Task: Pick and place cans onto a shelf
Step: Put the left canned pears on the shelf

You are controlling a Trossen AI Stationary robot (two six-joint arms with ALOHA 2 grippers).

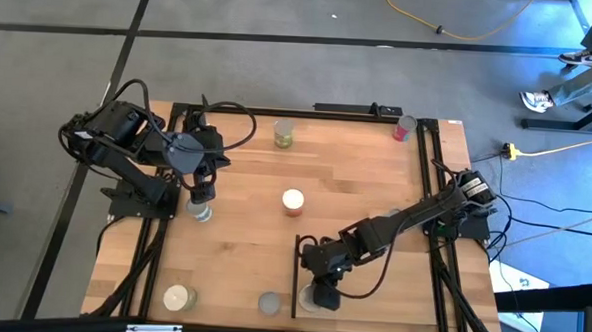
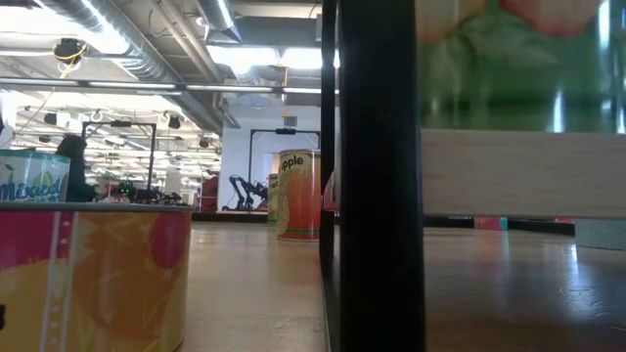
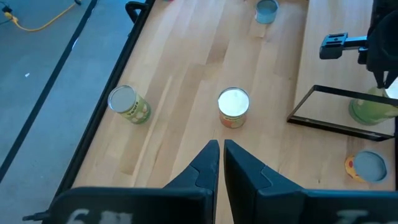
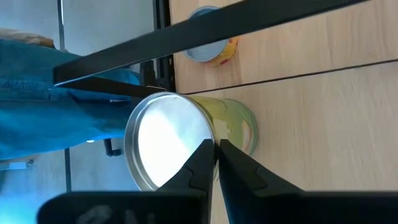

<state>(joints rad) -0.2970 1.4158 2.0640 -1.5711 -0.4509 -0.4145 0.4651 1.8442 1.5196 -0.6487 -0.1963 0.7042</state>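
Note:
The shelf [image 1: 391, 280] is a light-wood panel at the table's front right, with a black strip [image 1: 298, 276] on its left edge. A green can with a silver top [image 4: 186, 140] stands on the shelf's near left corner and also shows in the low view [image 2: 509, 59]. My right gripper [image 4: 216, 149] is shut right over this can's top edge. My left gripper [image 3: 219, 152] is shut and empty at the table's left, above a small can [image 1: 200, 213]. A white-topped can [image 1: 292, 200] stands at the table's middle. My right gripper's shut fingertips [image 4: 206, 152] come from above at the rim of the green can's top [image 4: 202, 124]. I cannot tell whether they touch it. The can stands on the shelf.
A green can [image 1: 283, 134] and a red can [image 1: 405, 128] stand at the far edge. A cream-topped can [image 1: 177, 298] and a grey-topped can [image 1: 268, 303] stand at the near edge. Black frame rails [image 1: 163, 240] run along the sides. A person's blue trouser leg [image 4: 37, 93] shows beyond the near edge.

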